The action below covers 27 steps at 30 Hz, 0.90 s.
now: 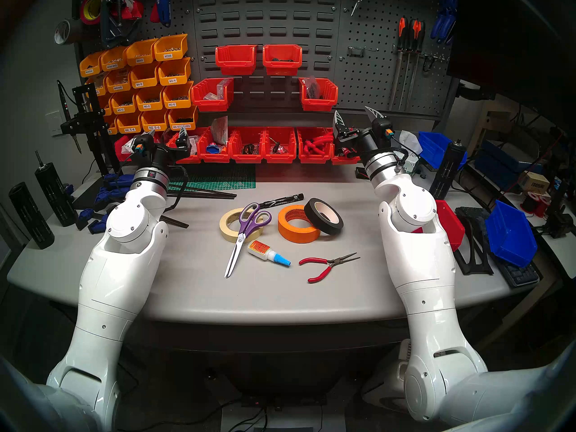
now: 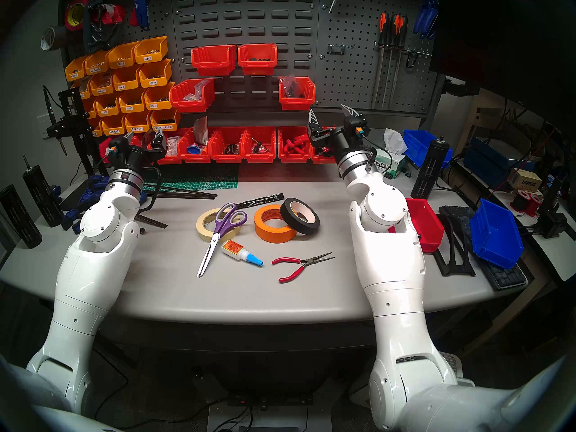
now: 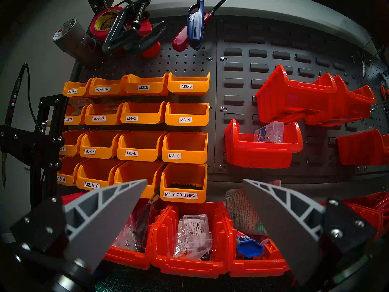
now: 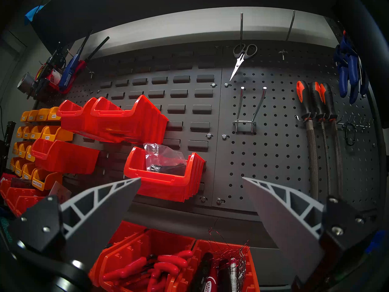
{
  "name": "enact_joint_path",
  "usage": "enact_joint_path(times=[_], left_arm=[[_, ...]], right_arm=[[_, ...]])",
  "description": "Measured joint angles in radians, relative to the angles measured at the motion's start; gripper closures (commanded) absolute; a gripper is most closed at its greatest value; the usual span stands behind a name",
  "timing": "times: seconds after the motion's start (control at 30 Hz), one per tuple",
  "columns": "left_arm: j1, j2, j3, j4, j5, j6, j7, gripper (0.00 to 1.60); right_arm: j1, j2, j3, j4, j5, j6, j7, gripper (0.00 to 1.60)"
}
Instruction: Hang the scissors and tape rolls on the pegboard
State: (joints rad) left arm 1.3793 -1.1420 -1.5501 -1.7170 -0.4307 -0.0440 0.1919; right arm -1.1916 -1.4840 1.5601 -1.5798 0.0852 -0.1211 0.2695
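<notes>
The purple-handled scissors (image 1: 240,241) lie flat at mid-table, handles resting on the cream tape roll (image 1: 226,227). To their right the orange tape roll (image 1: 296,235) lies flat, and the black tape roll (image 1: 336,226) leans on it. The dark grey pegboard (image 4: 273,154) stands at the back right, carrying a bare double wire hook (image 4: 246,116). My left gripper (image 1: 163,138) is open and empty, raised at the back left facing the yellow bins. My right gripper (image 1: 352,110) is also open and empty, raised at the back right facing the pegboard.
A glue bottle (image 1: 268,252), red-handled pliers (image 1: 327,264) and a black marker (image 1: 282,200) lie around the tape. Red bins (image 1: 249,147) line the table's back. Small metal scissors (image 4: 242,55) and orange-and-black-handled files (image 4: 315,102) hang on the pegboard. A red bin (image 1: 448,225) and a blue bin (image 1: 511,235) sit at the right.
</notes>
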Motion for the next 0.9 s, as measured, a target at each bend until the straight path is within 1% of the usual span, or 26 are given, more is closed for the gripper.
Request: enact_joint_path(times=[0.9], left_arm=[[0.003,0.000,0.000,0.001,0.000,0.001,-0.001,0.00]], right_arm=[[-0.003,0.000,0.001,0.001,0.000,0.000,0.001,0.00]])
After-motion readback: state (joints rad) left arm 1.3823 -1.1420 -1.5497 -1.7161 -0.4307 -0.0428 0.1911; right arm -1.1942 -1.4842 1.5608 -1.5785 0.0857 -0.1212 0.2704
